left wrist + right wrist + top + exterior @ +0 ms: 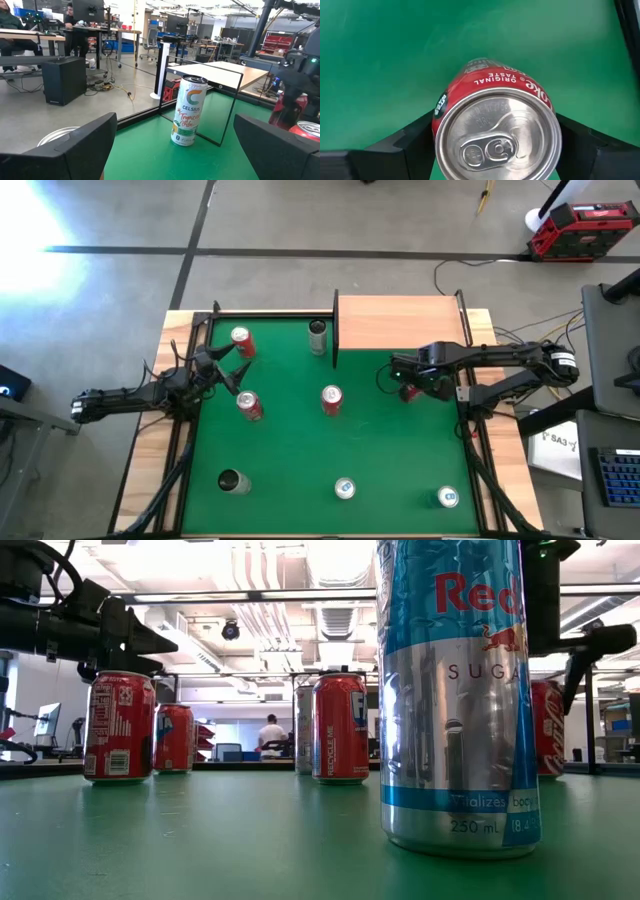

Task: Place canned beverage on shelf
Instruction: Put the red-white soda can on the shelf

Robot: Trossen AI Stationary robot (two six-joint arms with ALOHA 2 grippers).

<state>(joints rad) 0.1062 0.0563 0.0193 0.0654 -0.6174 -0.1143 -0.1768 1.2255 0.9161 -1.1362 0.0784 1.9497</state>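
One red Coke can [496,132] sits clasped between the right pincer [495,145] fingers.

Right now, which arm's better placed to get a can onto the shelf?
Right. Its end effector already straddles the red cola can, close beside the shelf. The left end effector hangs open across the mat, holding nothing.

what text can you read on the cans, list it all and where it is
"CELSIUS": the tall white can; the script under it reads "Tropical Vibe".
"ORIGINAL TASTE": the red can between the right claw fingers.
"Red", "SUGA", "250 mL": the blue and silver can.
Other red cans' print: "RECYCLE ME" on the middle one; the rest too small.
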